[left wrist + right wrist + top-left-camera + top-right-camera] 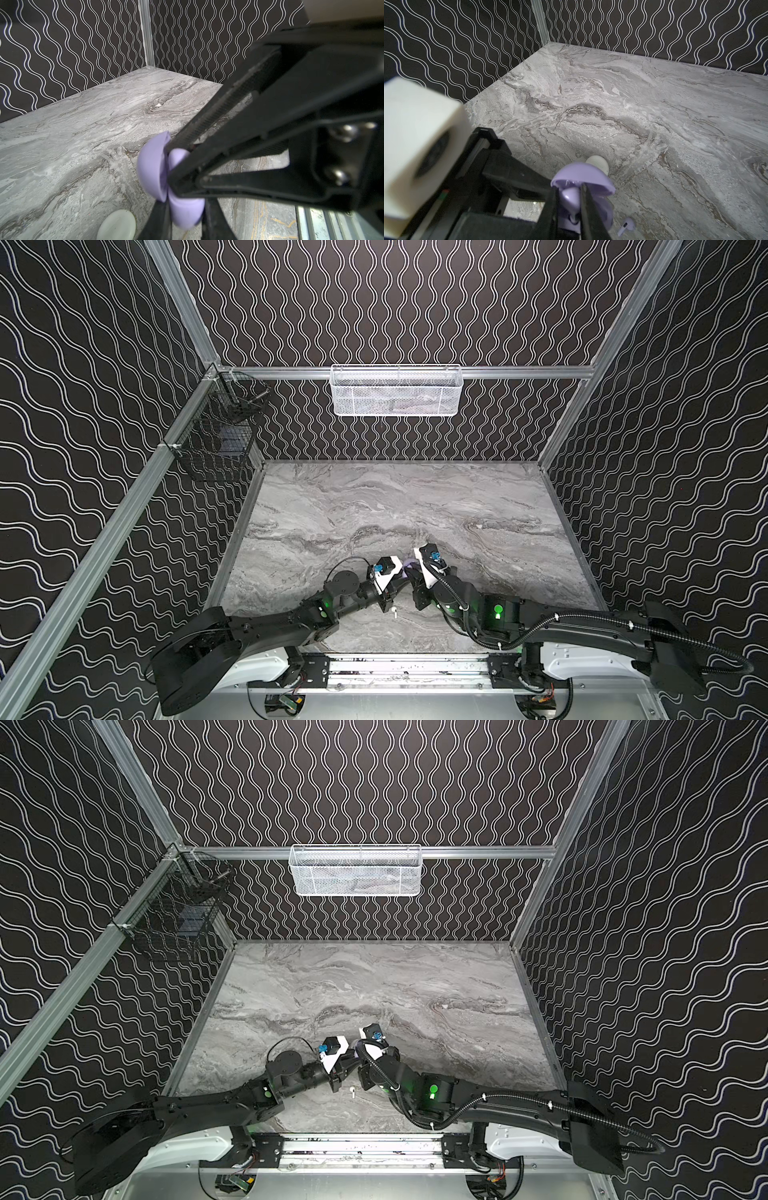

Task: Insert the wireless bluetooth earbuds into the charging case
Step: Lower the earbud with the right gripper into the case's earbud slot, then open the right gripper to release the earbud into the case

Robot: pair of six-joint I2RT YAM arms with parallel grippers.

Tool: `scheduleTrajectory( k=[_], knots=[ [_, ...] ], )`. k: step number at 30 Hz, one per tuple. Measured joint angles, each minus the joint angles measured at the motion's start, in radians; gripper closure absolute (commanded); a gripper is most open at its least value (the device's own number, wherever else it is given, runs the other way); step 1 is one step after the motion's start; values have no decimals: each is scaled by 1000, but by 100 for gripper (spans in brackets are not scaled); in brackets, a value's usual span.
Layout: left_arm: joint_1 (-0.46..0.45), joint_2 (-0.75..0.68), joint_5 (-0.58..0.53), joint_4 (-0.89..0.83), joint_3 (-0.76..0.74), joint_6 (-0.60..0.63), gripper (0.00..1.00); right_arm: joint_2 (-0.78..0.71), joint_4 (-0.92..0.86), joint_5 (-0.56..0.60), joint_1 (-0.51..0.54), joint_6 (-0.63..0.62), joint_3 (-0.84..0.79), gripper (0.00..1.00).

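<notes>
My left gripper [185, 216] is shut on the base of an open lavender charging case [187, 209]. Its lid [152, 164] stands swung back. My right gripper [570, 200] is shut on a lavender earbud [569, 195], head up, with its stem down in the case's base [607, 209] under the raised lid [583, 176]. A second lavender earbud [626, 226] lies on the table beside the case. A white earbud [395, 611] [353, 1090] lies on the table near both wrists. In both top views the two wrists meet near the front middle, with only a lavender sliver [408, 563] showing.
A closed white round case [598, 164] [117, 225] sits on the marble table [415, 506] just behind the lavender one. A white mesh basket [397, 389] hangs on the back wall and a black wire basket [216, 435] on the left wall.
</notes>
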Motion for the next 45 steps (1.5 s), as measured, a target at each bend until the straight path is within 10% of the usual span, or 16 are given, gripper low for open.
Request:
scheduleTrajectory(
  k=[45],
  knots=[
    [3, -3, -25, 0, -3, 0, 100, -61, -161, 114, -31, 73, 79, 67]
  ],
)
